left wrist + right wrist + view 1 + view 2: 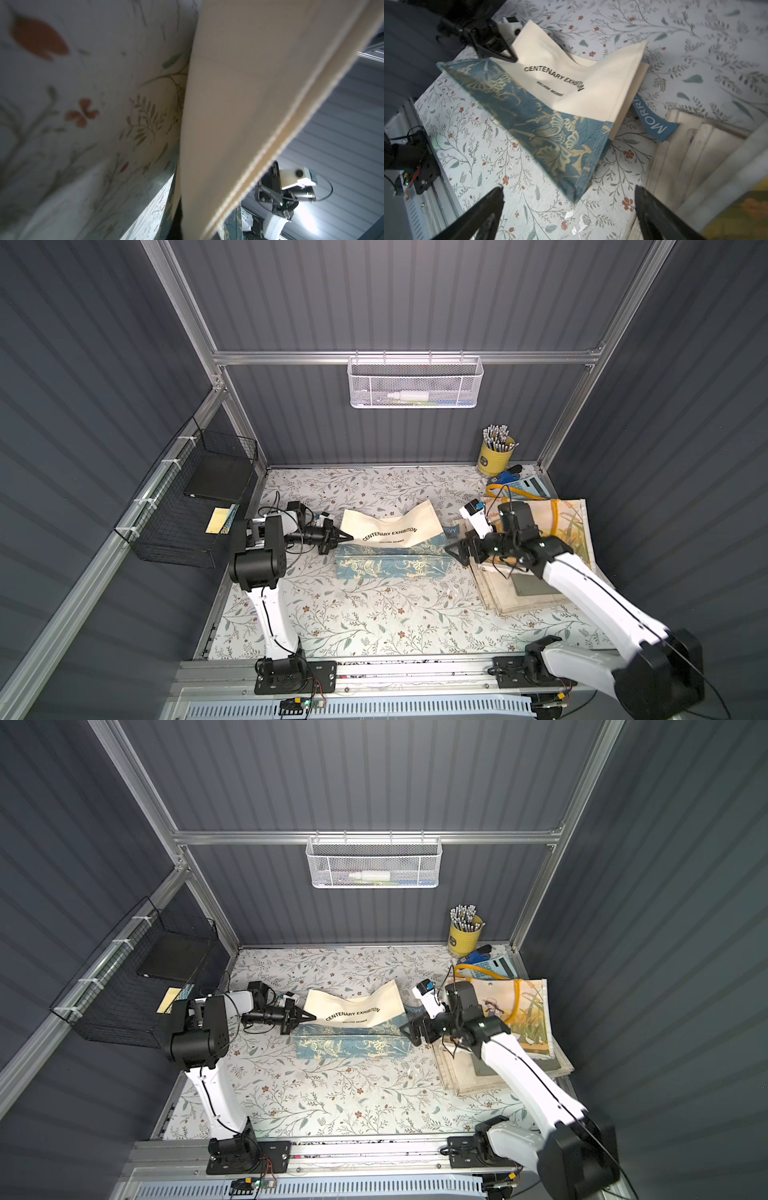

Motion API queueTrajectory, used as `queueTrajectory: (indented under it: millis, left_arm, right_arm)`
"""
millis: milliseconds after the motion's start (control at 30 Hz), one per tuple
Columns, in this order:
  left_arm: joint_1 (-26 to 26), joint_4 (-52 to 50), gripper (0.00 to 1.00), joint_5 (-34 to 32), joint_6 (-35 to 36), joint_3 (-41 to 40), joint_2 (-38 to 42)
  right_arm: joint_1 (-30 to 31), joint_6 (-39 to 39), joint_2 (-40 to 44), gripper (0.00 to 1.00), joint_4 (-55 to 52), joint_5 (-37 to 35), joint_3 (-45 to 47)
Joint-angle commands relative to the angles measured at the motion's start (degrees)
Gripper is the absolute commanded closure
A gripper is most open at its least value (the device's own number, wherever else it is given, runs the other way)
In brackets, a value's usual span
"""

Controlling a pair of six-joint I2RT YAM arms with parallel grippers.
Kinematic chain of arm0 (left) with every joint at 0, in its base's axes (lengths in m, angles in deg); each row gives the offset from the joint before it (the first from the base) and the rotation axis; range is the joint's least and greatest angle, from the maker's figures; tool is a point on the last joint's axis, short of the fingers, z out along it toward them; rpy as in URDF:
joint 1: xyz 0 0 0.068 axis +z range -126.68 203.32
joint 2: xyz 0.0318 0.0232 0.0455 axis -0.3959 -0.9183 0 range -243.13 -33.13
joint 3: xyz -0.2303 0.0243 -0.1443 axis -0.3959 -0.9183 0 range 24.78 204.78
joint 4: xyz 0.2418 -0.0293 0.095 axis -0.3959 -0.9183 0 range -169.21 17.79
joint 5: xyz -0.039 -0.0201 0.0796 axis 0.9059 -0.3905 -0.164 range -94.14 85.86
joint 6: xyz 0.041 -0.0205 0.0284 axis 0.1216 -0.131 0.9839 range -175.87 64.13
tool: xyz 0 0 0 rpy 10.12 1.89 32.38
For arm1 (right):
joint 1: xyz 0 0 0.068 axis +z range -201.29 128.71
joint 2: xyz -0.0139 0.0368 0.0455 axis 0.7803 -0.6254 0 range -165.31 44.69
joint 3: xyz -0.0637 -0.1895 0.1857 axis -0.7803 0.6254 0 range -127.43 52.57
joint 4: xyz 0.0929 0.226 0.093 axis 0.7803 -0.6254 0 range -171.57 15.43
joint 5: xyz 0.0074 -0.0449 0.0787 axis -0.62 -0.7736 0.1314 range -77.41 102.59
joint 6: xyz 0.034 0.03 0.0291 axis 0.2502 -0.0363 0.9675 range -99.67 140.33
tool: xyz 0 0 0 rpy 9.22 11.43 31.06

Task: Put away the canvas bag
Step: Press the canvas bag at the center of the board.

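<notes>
Item inspected: canvas bag [386, 533]. It lies folded near the middle of the table [374, 614], between my two grippers. Its long axis runs across the table from my left to my right. The blue flowered band is along the near edge. The cream panel with the black lettering is on the far side, toward the back wall. The lettering reads upright from my side. The cream panel does not lie flat: its two far corners stand up and the middle sags. A blue strap [654, 122] sticks out at the bag's right end, toward the stack of folded bags [536, 585].

Left gripper [348, 537]: jaws closed to a point. The tip sits at the bag's left end, where cream meets blue, and is pinched on the cloth there. My left wrist view is crossed in the middle by cream cloth close to the lens.

Right gripper [453, 551]: jaws spread wide with nothing between them. It is just off the bag's right end and not touching it. In my right wrist view the blue corner of the bag lies just ahead of the two fingertips [497, 194]. My right arm reaches over the stack.

A black wire basket [187, 510] hangs on the left wall, well apart from the bag.
</notes>
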Motion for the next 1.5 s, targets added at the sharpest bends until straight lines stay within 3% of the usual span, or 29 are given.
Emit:
queueTrajectory:
  millis: [0,167,433,633,700,733,767,800,900,1033,1133,1200,1333,1467]
  left_arm:
    - [0.2,-8.0,1.0,-1.5,7.9,4.8,-2.2]
    - [0.2,-15.0,1.0,-5.4,13.9,8.6,-4.1]
    - [0.1,-16.1,1.0,-6.3,15.3,9.5,-5.0]
    - [0.1,-16.2,1.0,-6.3,15.5,9.2,-6.0]
    - [0.0,-16.5,1.0,-6.1,15.3,9.3,-6.5]
    - [0.0,-16.6,1.0,-5.5,15.4,9.4,-6.6]
    - [0.0,-16.6,1.0,-4.9,15.2,9.3,-6.5]
    - [0.1,-16.2,1.0,-4.7,14.7,9.2,-6.5]
    - [0.1,-14.5,1.0,-4.3,13.0,8.5,-6.4]
    - [0.1,-8.9,1.0,-4.8,8.0,4.9,-4.9]
    - [0.1,-2.5,1.0,-5.1,3.3,0.9,-3.1]
    - [0.0,0.4,1.0,-5.3,1.6,-2.2,-2.0]
    - [-0.2,-1.7,1.0,-5.9,4.0,-1.8,-1.8]
    - [-0.6,-4.2,1.0,-6.3,6.4,-1.1,-1.7]
  right_arm:
    - [4.3,-5.1,1.9,0.01,6.3,-8.0,2.2]
    - [10.6,-13.9,-7.0,0.01,4.2,-19.1,0.6]
    - [12.9,-28.4,-18.8,0.03,7.7,-24.8,-2.5]
    - [17.6,-35.7,-21.8,0.13,13.4,-30.3,-0.8]
    - [18.4,-36.8,-22.2,0.28,16.1,-29.3,0.7]
    - [19.2,-36.6,-23.2,0.46,16.7,-31.1,0.8]
    - [20.3,-34.4,-24.5,0.79,16.6,-35.4,0.4]
    - [21.2,-32.4,-25.6,1.0,17.0,-38.1,0.2]
    - [25.9,-28.9,-27.4,1.0,21.0,-44.2,2.3]
    - [33.2,-24.4,-33.4,1.0,24.3,-57.6,3.6]
    - [34.2,-18.2,-36.5,0.86,20.2,-57.7,1.6]
    - [34.3,-15.9,-32.7,0.75,19.8,-53.0,1.2]
    - [32.9,-16.3,-19.7,0.49,16.5,-32.0,-1.2]
    - [28.5,-15.5,-13.1,0.36,16.9,-18.2,-5.5]
